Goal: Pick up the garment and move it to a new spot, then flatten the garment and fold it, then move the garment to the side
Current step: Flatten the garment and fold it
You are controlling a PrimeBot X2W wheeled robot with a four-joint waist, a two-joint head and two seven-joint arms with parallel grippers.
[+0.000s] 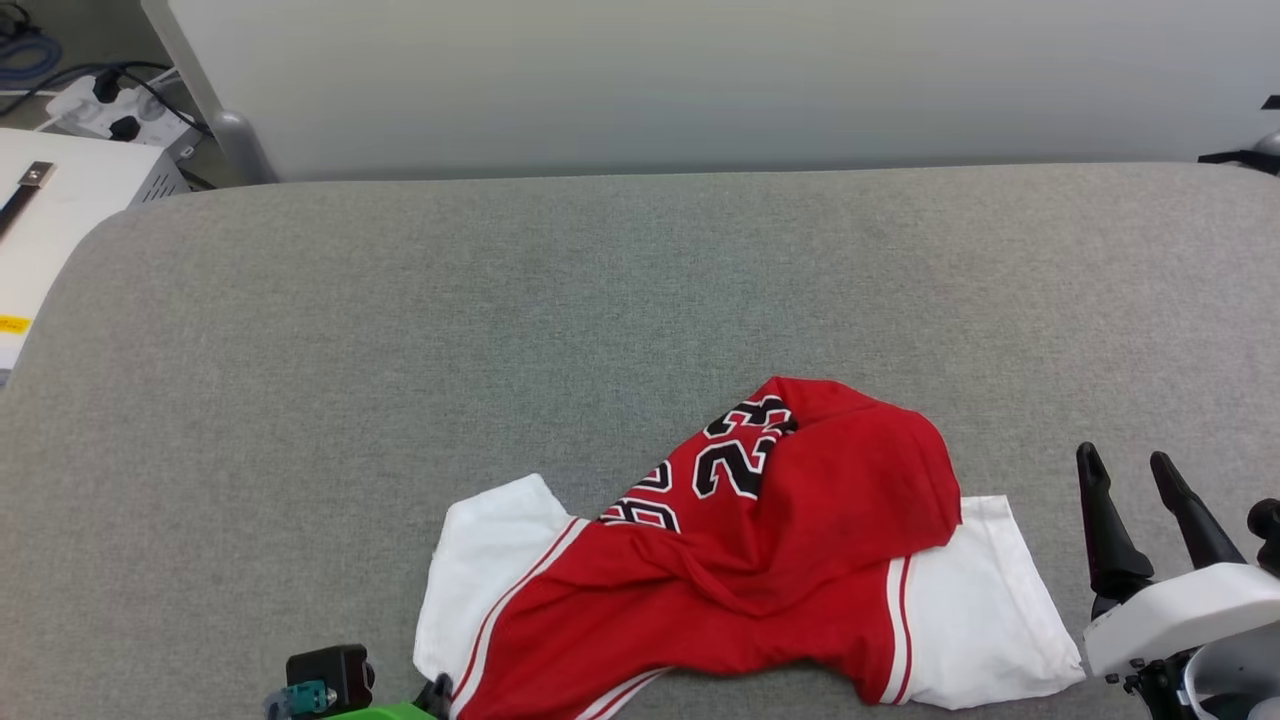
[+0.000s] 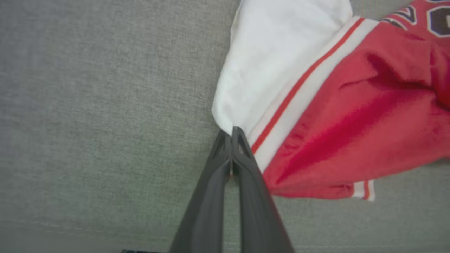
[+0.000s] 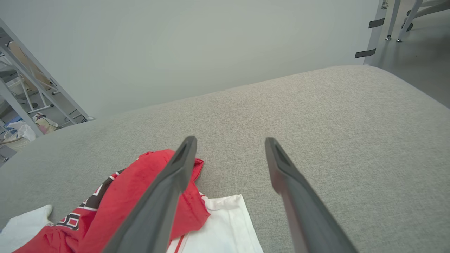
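The garment (image 1: 800, 540) lies crumpled on the grey padded surface, near its front edge. It is red with white sleeves spread to both sides and black numbers facing up. My left gripper (image 2: 232, 130) is shut, and the lower corner of the left white sleeve (image 2: 274, 63) is pinched and drawn to a point at its tips. In the head view the same gripper (image 1: 438, 692) is just visible at the bottom edge. My right gripper (image 1: 1122, 457) hovers open to the right of the other sleeve, with nothing between its fingers. The right wrist view has the garment (image 3: 133, 182) to the left of that gripper (image 3: 230, 140).
The grey padded surface (image 1: 400, 330) stretches wide behind and beside the garment. A pale wall panel (image 1: 700, 80) rises behind it. A white box (image 1: 60, 220) and a power strip (image 1: 110, 110) sit off the left end. Chair legs (image 3: 397, 21) stand beyond the right end.
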